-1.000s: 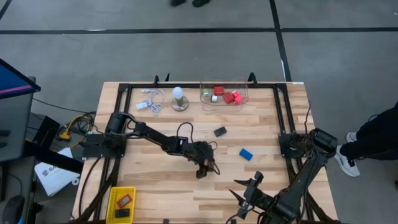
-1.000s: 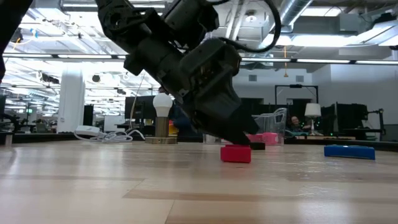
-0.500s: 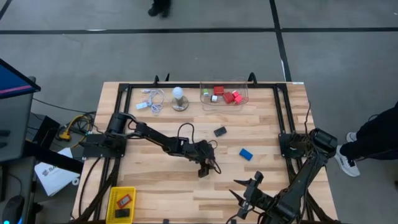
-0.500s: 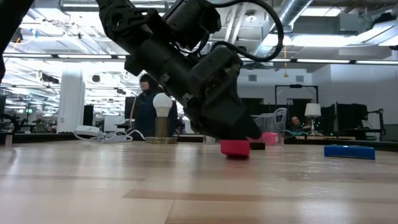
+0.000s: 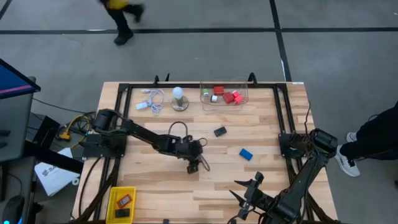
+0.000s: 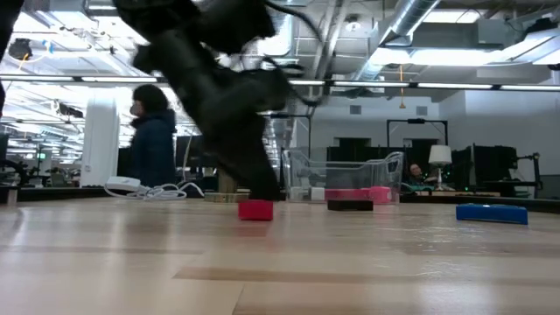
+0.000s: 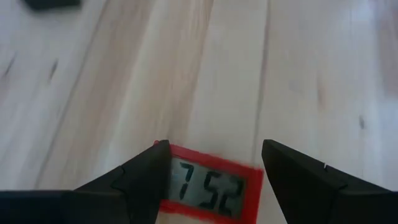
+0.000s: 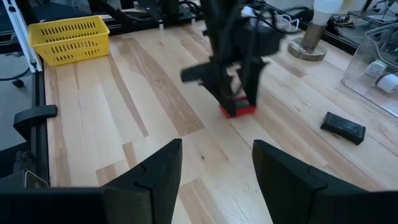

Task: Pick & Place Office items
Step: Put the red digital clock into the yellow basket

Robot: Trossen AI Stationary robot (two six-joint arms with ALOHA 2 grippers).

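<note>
Near the middle of the table (image 5: pixel 155 186), I see my left gripper (image 5: pixel 194 167) clamped on a small red block (image 7: pixel 211 188) with a number screen. From the wrist, the block's near edge is cut off. From table height the arm is a dark blur, and the red block looks just above the wood. My left arm reaches out long and low across the table. My right gripper (image 8: pixel 214 165) waits at the near edge, fingers apart. A blue block (image 5: pixel 246 154) and a black block (image 5: pixel 220 131) lie apart.

Left claw (image 5: pixel 194 165) mid-table; blue block (image 5: pixel 246 154) nearby
</note>
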